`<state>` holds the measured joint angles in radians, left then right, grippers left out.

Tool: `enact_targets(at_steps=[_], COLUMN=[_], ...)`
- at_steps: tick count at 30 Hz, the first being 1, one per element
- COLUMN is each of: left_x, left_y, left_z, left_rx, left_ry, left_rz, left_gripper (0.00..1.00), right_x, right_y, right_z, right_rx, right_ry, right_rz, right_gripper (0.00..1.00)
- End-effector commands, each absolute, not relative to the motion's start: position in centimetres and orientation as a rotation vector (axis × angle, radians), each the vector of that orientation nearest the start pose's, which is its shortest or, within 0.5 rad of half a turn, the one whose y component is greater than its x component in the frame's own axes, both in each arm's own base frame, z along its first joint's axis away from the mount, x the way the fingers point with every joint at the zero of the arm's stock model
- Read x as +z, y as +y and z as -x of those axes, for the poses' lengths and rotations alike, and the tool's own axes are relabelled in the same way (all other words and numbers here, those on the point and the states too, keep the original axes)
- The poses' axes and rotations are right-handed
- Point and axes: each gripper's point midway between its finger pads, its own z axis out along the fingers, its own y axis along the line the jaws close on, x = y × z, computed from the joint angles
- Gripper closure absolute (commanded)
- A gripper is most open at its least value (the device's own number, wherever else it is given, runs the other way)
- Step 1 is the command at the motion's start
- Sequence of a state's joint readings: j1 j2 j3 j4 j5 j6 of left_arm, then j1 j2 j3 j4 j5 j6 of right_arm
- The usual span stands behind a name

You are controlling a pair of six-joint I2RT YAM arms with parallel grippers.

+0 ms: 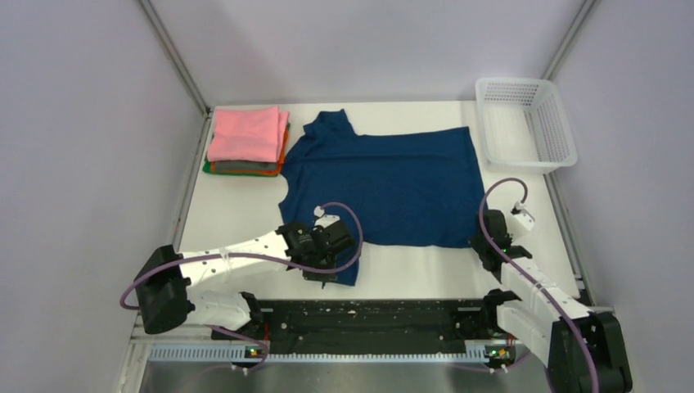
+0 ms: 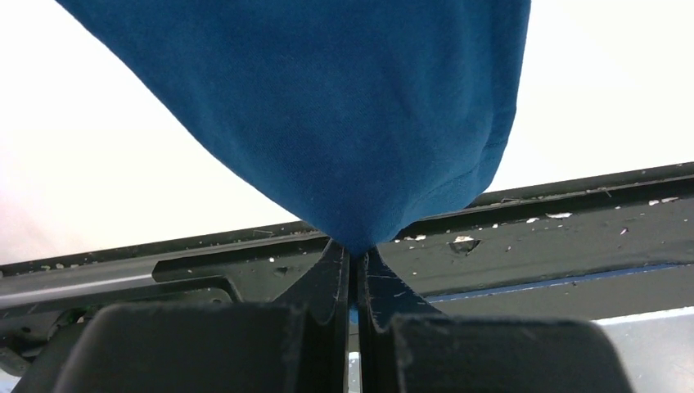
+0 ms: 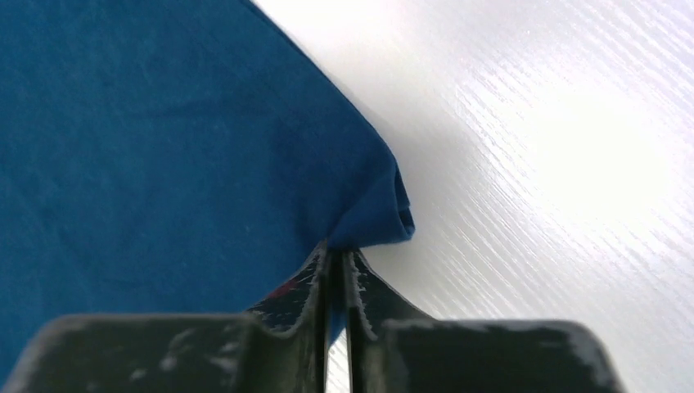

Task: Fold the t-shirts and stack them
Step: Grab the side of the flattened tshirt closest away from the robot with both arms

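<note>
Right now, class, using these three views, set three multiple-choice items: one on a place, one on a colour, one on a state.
1. Where on the white table does the white plastic lattice basket stand?
A. far right corner
B. far left corner
C. between the arm bases

2. What colour lies on top of the folded stack of cloth t-shirts?
A. green
B. pink
C. black

3. What are the left gripper and right gripper doing?
A. both open above the cloth
B. both shut on the dark blue cloth t-shirt
C. both open inside the basket

Answers:
1 A: the top view shows the basket at the far right.
2 B: pink lies uppermost, with orange and green edges showing beneath.
3 B: each wrist view shows closed fingers pinching blue cloth.
</note>
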<state>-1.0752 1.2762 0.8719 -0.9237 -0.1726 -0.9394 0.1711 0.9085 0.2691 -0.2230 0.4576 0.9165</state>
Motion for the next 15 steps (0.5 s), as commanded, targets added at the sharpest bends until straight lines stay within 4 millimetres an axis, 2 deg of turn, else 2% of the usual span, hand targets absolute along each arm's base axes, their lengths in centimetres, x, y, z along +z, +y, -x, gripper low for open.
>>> enact_targets(at_steps=[1,5,9,11,15], left_x=[8.6,9.0,9.0,9.0,9.3], left_y=[-20.2,-18.6,-18.7,-18.7,-19.1], left_z=[-10.2,-9.3,-7.7,-6.9,-6.4], left_rx=[-0.169,-0.121,-0.238,-0.274,-0.351], left_ry=[2.876,2.901,2.945,2.961,2.942], left_rz=[-0.172,-0.103,-0.049,-0.015,0.016], left_gripper=[1.00,1.00,1.00,1.00,1.00], right_x=[2.3,4.0,5.0,5.3,5.3], right_y=[-0.7,-1.5,-1.4,-0.4,-0.1], right_z=[-23.0,-21.3,-19.3,-19.1,-18.7], right_rx=[-0.028,-0.097,-0.072,0.013,0.040], right_ry=[2.136,2.167,2.174,2.178,2.176], right_rz=[-1.008,-1.001,-1.048,-1.040,-1.060], right_gripper=[1.00,1.00,1.00,1.00,1.00])
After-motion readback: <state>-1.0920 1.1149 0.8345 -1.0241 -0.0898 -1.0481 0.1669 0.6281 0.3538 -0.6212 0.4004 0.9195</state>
